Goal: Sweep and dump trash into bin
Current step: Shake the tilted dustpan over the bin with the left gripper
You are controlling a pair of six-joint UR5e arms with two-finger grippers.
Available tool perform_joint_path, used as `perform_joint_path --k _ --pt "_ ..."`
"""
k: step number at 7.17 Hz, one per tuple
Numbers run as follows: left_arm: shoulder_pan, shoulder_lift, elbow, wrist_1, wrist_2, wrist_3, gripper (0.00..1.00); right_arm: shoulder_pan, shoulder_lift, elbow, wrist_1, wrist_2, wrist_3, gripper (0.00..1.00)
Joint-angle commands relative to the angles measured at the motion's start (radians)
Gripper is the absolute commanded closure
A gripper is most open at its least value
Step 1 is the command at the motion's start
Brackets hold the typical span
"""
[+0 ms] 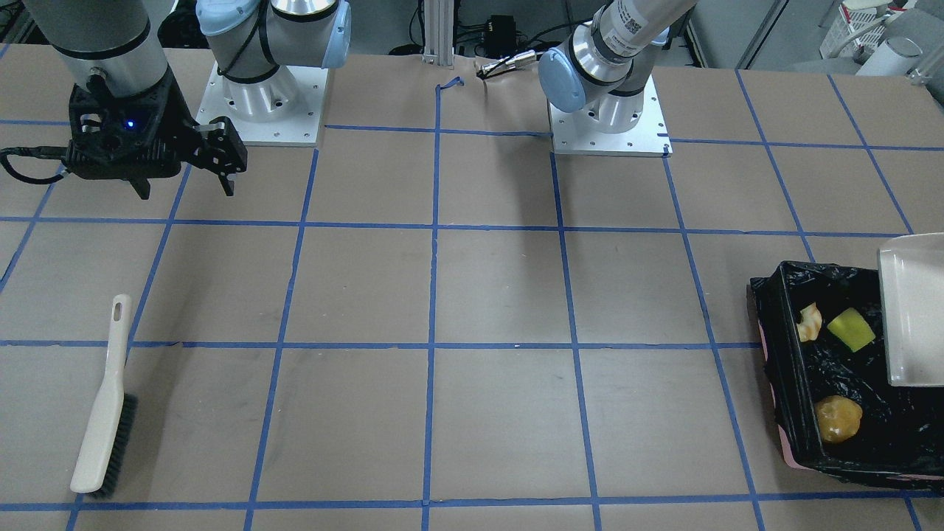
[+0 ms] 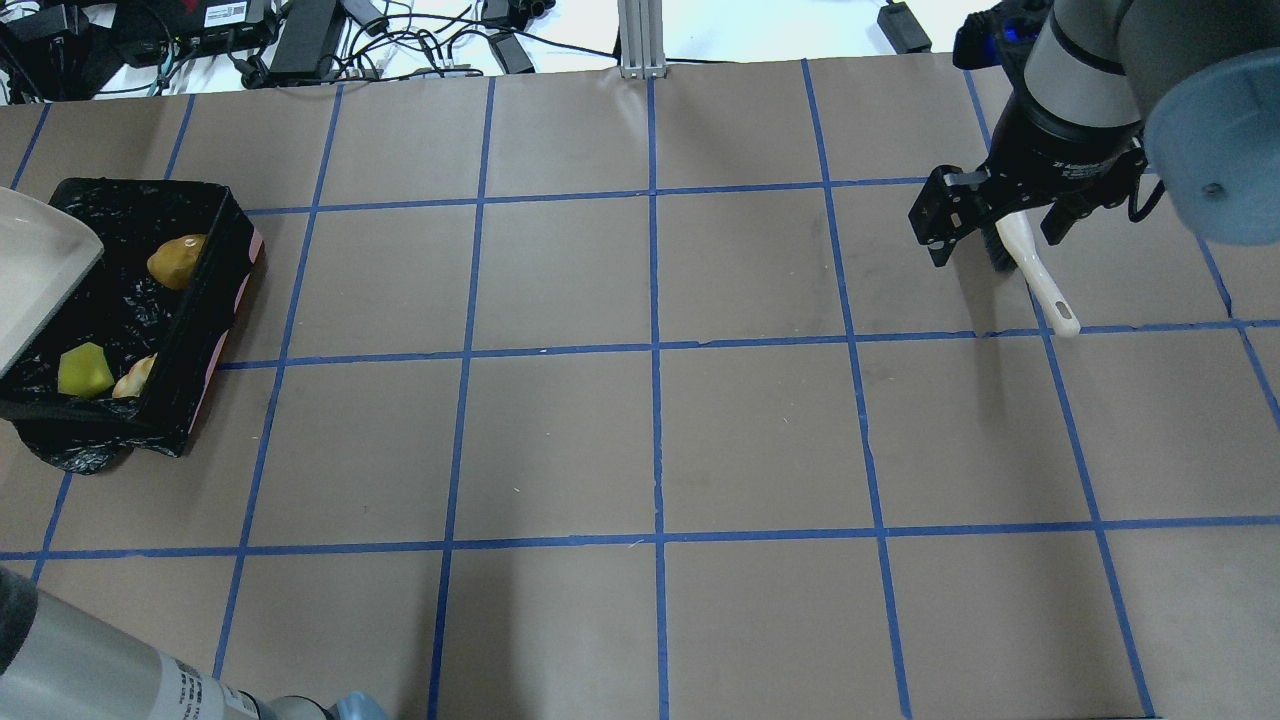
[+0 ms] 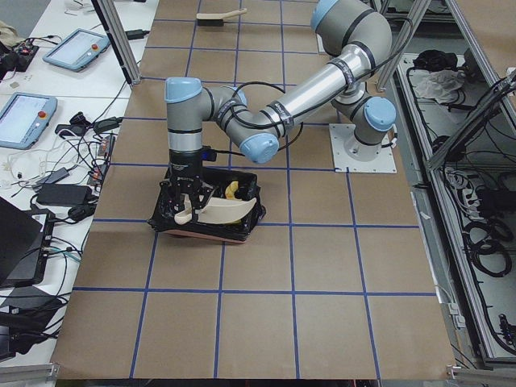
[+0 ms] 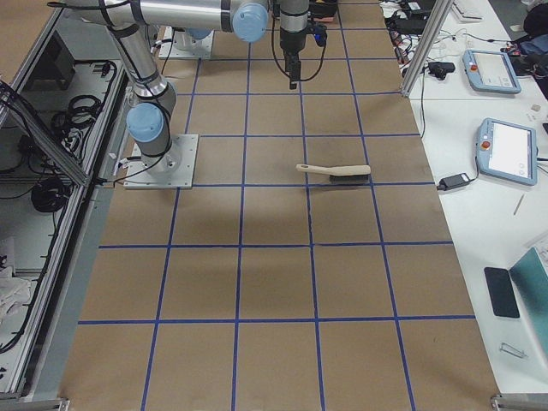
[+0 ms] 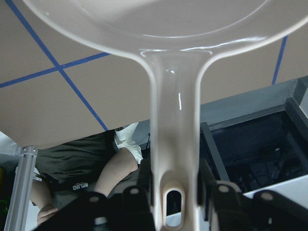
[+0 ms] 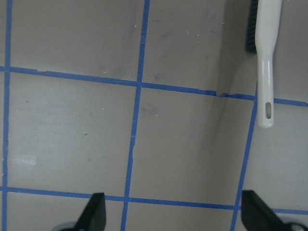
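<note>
The bin (image 1: pixel 793 383), lined with black plastic, stands at the table's end on my left; it also shows in the overhead view (image 2: pixel 215 290). Inside lie the pale rind slice (image 1: pixel 810 322), the yellow-green sponge (image 1: pixel 850 329) and the golden potato (image 1: pixel 838 419). My left gripper (image 5: pixel 173 192) is shut on the handle of the beige dustpan (image 1: pixel 914 310), tilted over the bin's outer side. My right gripper (image 1: pixel 186 190) is open and empty, raised over the table above the brush (image 2: pixel 1035 275), which lies flat on the table.
The brush (image 1: pixel 103 413) lies near the table's far side on my right. Both arm bases (image 1: pixel 265 110) stand on plates at the robot's edge. A person (image 5: pixel 96 168) shows beyond the table edge in the left wrist view.
</note>
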Motion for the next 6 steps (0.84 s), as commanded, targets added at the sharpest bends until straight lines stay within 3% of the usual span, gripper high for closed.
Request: perform_joint_path --k 1,2,5,6 --pt "-0.004 0.037 0.002 -0.089 -0.171 -0.095 1.0 0.0 -0.004 0.0 -0.007 0.045 -0.007 0.0" --pt "-0.008 0.046 0.002 -0.152 -0.269 -0.199 1.0 0.0 -0.004 0.0 -0.007 0.046 -0.007 0.0" --pt "-0.156 0.016 -0.007 -0.215 -0.292 -0.471 1.0 0.0 -0.005 0.0 -0.007 0.045 0.001 0.0" --pt "-0.207 -0.017 -0.01 -0.227 -0.356 -0.522 1.0 0.0 -0.007 0.0 -0.007 0.045 0.001 0.0"
